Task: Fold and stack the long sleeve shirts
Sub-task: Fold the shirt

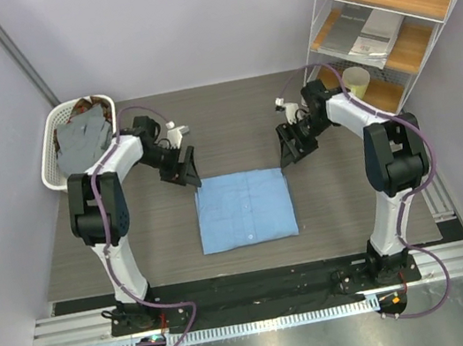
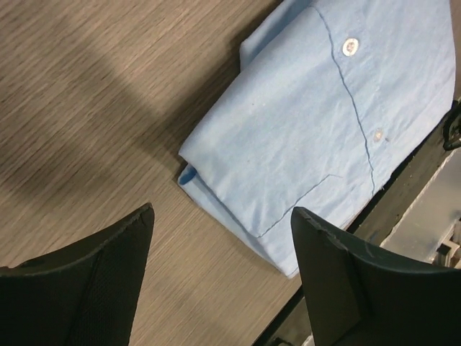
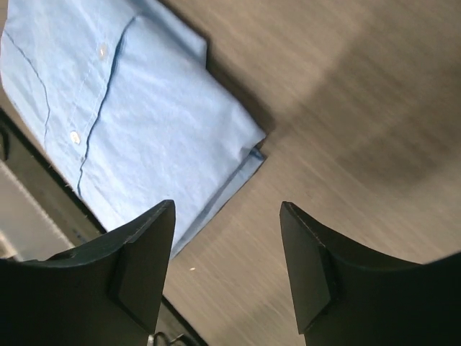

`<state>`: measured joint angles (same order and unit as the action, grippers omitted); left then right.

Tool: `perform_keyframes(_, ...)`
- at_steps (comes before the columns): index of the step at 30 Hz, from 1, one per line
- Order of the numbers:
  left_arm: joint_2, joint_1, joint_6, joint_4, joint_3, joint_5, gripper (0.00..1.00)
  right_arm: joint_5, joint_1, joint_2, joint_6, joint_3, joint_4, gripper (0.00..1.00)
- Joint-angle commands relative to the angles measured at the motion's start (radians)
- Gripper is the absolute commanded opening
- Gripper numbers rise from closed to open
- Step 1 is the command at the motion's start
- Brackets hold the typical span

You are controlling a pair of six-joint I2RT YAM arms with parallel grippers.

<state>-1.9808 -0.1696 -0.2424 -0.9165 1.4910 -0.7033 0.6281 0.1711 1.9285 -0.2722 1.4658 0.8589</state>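
A light blue long sleeve shirt [image 1: 245, 209] lies folded into a neat rectangle on the table's middle, button placket up [image 2: 338, 108] [image 3: 122, 108]. My left gripper [image 1: 182, 169] hovers just beyond its far left corner, open and empty [image 2: 223, 213]. My right gripper [image 1: 291, 146] hovers just beyond the far right corner, also open with nothing between its fingers [image 3: 227, 209]. More shirts, grey [image 1: 84, 138] and brown, are heaped in the basket at the far left.
A white laundry basket [image 1: 52, 160] stands at the table's far left corner. A wire shelf unit [image 1: 383, 12] with a cup, papers and small items stands at the far right. The table's front edge has a black strip and metal rails [image 1: 262, 297].
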Motion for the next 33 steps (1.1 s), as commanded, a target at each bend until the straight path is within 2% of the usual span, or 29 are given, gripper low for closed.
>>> perform_keyframes(1,0.010,-0.007,0.152,0.142,-0.066,-0.028,0.75,0.113,0.005,0.004,0.039,-0.062,0.005,0.64)
perform_keyframes(8,-0.033,-0.007,0.218,0.180,-0.126,-0.056,0.64,0.137,0.007,0.029,0.123,-0.189,-0.167,0.52)
perform_keyframes(9,-0.044,-0.007,0.219,0.186,-0.127,-0.047,0.59,0.136,0.008,0.033,0.139,-0.194,-0.185,0.45)
perform_keyframes(11,-0.079,-0.005,0.222,0.199,-0.104,-0.035,0.54,0.119,0.007,0.053,0.152,-0.194,-0.237,0.39)
perform_keyframes(12,-0.095,-0.004,0.221,0.199,-0.091,-0.035,0.47,0.119,0.007,0.072,0.159,-0.188,-0.253,0.37)
perform_keyframes(14,-0.127,-0.004,0.183,0.188,-0.034,-0.050,0.41,0.119,0.008,0.087,0.182,-0.171,-0.299,0.28)
perform_keyframes(15,-0.153,-0.002,0.173,0.182,-0.011,-0.041,0.32,0.117,0.008,0.104,0.191,-0.165,-0.314,0.26)
perform_keyframes(16,-0.173,-0.002,0.169,0.163,0.015,-0.029,0.26,0.119,0.007,0.110,0.209,-0.156,-0.343,0.18)
perform_keyframes(18,-0.231,0.004,0.150,0.127,0.109,-0.018,0.13,0.111,0.008,0.122,0.231,-0.136,-0.372,0.10)
perform_keyframes(19,-0.246,0.016,0.156,0.125,0.138,-0.016,0.08,0.111,0.008,0.122,0.252,-0.130,-0.403,0.03)
perform_keyframes(21,-0.286,0.039,0.170,0.114,0.201,-0.021,0.00,0.117,0.008,0.118,0.269,-0.121,-0.428,0.01)
perform_keyframes(26,-0.282,0.055,0.161,0.090,0.255,-0.073,0.01,0.143,0.018,0.055,0.341,-0.131,-0.494,0.02)
perform_keyframes(33,-0.078,0.055,0.153,0.145,0.089,-0.108,0.01,0.154,0.057,-0.036,0.349,-0.136,-0.491,0.02)
